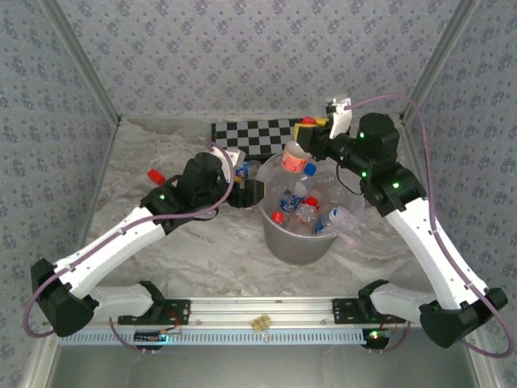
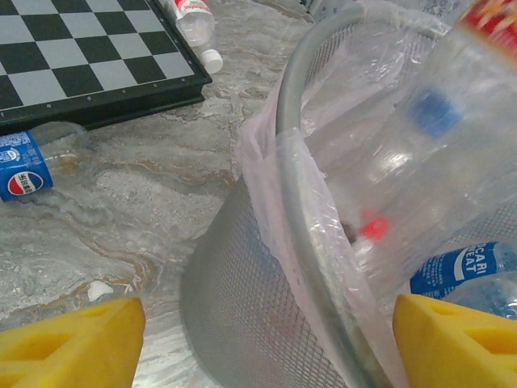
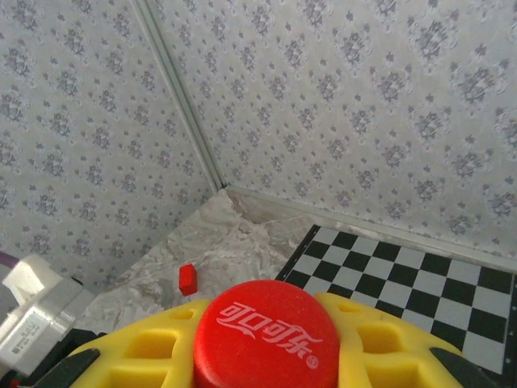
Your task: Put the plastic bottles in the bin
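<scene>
From above, the right gripper hangs over the far rim of the bin, pinching a red-capped bottle whose long axis leans down into the opening; the left gripper sits at the left rim. Left wrist: its fingers stand spread across that rim, with a blue-labelled bottle lying to the left, cut off. Right wrist: the cap is clamped, the bottle's body hidden

Holding clear red-labelled plastic bottle above far rim of round grey bag-lined bin with right gripper | hovering left gripper beside left rim | spotting red- and blue-capped bottles piled inside
</scene>
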Available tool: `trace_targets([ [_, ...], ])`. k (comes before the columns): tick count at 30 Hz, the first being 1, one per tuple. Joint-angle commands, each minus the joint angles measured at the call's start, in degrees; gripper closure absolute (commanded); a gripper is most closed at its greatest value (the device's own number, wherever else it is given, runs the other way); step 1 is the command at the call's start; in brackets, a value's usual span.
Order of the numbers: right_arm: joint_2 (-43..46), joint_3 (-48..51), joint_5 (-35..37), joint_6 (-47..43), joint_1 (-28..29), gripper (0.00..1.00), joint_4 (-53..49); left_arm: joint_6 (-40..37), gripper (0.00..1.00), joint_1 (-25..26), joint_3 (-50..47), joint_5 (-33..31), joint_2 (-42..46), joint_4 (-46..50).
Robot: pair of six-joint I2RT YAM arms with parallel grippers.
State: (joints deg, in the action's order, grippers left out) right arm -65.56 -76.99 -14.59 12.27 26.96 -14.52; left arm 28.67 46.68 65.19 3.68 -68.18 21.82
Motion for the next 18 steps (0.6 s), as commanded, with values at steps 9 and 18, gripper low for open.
trace_targets([
  [9, 0.08, 15.01, 3.49, 5.07, 4.30, 1.00, 6.26, 1.16, 0.23, 0.21, -0.06, -0.85, -1.51, -1.09],
  [18, 0.74, 26.43, 7.12, 12.33, 6.90, 1.00, 8.84, 1.05, 0.24, 0.26, -0.51, -1.22, -2.16, -1.75],
])
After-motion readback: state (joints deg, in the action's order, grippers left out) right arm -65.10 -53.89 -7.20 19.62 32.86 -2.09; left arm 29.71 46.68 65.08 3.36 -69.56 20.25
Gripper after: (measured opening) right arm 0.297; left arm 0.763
